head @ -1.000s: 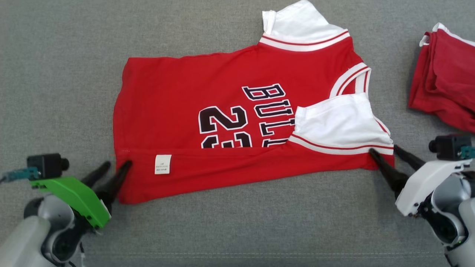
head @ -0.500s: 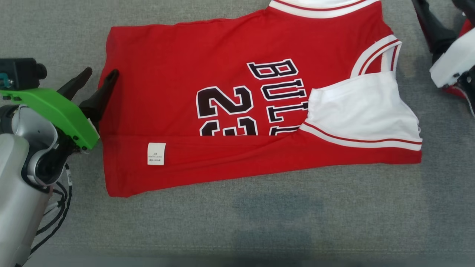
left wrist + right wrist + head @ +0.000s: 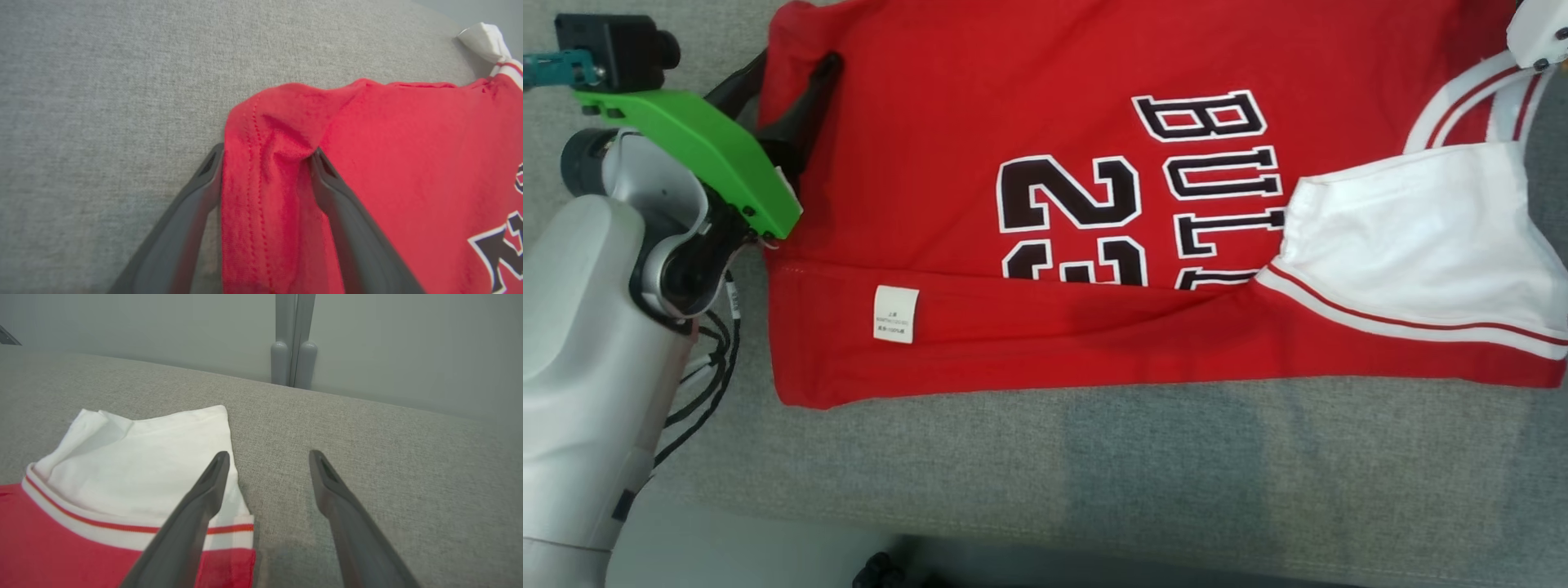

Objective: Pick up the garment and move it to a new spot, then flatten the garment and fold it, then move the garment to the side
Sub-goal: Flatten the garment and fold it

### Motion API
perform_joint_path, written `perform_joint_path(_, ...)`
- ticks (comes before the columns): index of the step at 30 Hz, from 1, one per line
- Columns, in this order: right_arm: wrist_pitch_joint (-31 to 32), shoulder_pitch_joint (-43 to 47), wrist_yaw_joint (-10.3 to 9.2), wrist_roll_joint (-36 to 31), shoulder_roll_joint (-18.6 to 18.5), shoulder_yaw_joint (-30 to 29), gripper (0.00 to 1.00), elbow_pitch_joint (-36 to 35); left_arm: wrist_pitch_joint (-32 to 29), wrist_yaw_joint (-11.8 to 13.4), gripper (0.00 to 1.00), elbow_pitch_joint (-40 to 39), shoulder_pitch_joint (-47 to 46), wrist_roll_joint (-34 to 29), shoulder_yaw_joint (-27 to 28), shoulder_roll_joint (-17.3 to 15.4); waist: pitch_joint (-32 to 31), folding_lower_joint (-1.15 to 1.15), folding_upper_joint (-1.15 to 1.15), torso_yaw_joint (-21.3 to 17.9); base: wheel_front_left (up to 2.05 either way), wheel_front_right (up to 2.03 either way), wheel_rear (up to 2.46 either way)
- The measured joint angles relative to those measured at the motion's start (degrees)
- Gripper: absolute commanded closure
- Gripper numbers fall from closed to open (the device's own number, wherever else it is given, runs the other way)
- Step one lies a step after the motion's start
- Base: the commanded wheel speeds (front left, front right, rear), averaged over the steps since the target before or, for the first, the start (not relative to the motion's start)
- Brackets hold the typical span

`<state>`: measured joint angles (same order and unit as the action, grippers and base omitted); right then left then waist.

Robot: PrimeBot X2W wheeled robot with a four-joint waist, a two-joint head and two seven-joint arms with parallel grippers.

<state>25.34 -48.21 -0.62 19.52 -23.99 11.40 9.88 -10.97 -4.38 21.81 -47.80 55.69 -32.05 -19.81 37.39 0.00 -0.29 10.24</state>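
Note:
The garment (image 3: 1029,82) is a red jersey with black lettering and white sleeves, lying on a grey cushion (image 3: 1094,457) with its near strip folded up and a white label (image 3: 896,314) showing. My left gripper (image 3: 788,73) stands open at the jersey's far left hem corner. In the left wrist view a bunched fold of the garment (image 3: 408,163) sits between the left gripper's (image 3: 267,153) two spread fingers. My right gripper (image 3: 267,455) is open over the cushion, its left finger above the edge of the far white sleeve (image 3: 155,457). Its white housing (image 3: 1539,37) shows at the head view's top right.
The cushion's front edge (image 3: 792,510) runs along the bottom of the head view, with floor below it. Black cables (image 3: 707,384) hang by my left arm. Behind the cushion stand a grey wall and a grey post (image 3: 292,343).
The head camera has tilted down and closer. Both arms have reached from the jersey's near edge to its far edge: the left now straddles the far hem corner, the right is by the far sleeve.

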Motion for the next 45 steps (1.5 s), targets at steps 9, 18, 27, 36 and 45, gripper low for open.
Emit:
perform_joint_path(9,1.7,-3.2,0.10,-0.1,0.0,1.4,0.00,5.1,1.0,-0.9,0.36,2.2,-3.0,-0.4,-2.2,5.1,1.5,0.00,0.00,4.6,0.00,0.00,0.00)
perform_joint_path(18,1.4,-4.8,0.02,-0.6,0.1,1.0,0.00,9.3,1.9,-1.8,0.87,4.7,-4.2,-1.0,-4.8,8.3,1.8,0.00,0.00,7.7,0.00,0.00,0.00)
perform_joint_path(27,-0.4,-6.9,0.96,-0.9,2.6,2.7,1.00,11.8,3.3,-2.7,1.00,6.8,-4.5,-1.0,-5.1,9.1,1.8,0.00,0.00,8.4,0.00,0.00,0.00)
perform_joint_path(36,-7.4,-7.4,3.27,1.1,4.7,2.5,1.00,11.3,6.4,-3.2,1.00,9.7,-4.7,-1.0,-4.5,7.5,0.6,0.00,0.00,5.9,0.00,0.00,0.00)
perform_joint_path(45,-14.6,-2.1,5.28,2.2,4.5,2.5,1.00,9.4,10.4,-3.2,1.00,13.2,-3.7,-1.0,-4.5,7.6,-2.4,0.00,0.00,3.9,0.00,0.00,0.00)
